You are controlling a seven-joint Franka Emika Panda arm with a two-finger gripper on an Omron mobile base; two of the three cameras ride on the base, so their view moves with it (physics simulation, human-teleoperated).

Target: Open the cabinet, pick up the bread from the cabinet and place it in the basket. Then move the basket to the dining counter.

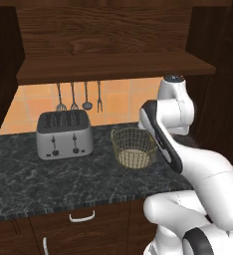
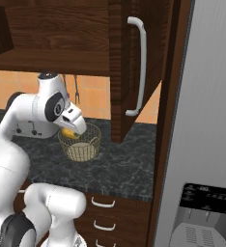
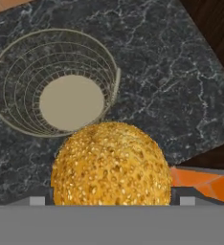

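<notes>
Hand view: I count one bread bun (image 3: pixel 111 165), round, no long axis | one wire basket (image 3: pixel 54 81), mouth up | fingers (image 3: pixel 36 201) wide, holding bun.

My arm (image 1: pixel 188 164) is a chain of glossy white rounded shells with dark grey bands at the joints, a dark cap on top and a pale wedge-shaped hand (image 2: pixel 72 121).

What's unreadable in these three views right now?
- Hand: in the right base view the fingers are hidden behind the arm's own wrist and the bread; in the hand view the bread covers the space between the fingertips.
- Basket: its right rim is hidden by the arm in the left base view.
- Cabinet: its inside is cut off by the top edge in both base views.
- Toaster: markings too small to read.
</notes>
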